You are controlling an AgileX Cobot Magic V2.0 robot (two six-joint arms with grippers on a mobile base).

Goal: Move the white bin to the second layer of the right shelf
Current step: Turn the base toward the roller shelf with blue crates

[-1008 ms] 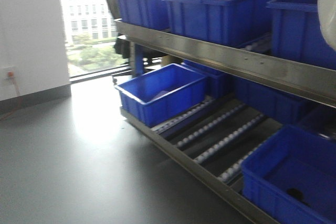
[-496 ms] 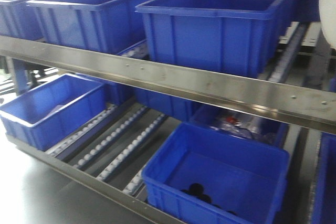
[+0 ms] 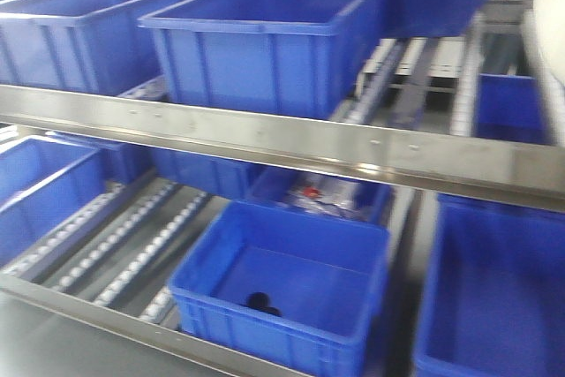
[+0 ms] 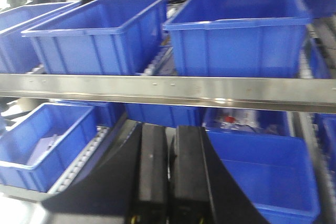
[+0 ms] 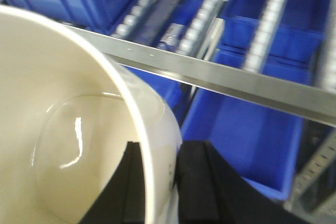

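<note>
On the left, the left gripper (image 4: 170, 177) has its two black fingers (image 4: 152, 166) pressed almost together, with nothing between them. It points at the steel rack's shiny front rail (image 4: 157, 87). Big blue crates (image 3: 265, 41) sit on the top level. A lower blue crate (image 3: 291, 280) sits under the rail (it has small dark round things inside). To the right of the top crates, lanes of little white rollers (image 3: 375, 86) run between steel rails. Far right, the white bin (image 5: 63, 103) is up in the air in front of the rack, not on any shelf. The right gripper (image 5: 165, 182) grips its wall, with one finger inside the bin and one outside.
</note>
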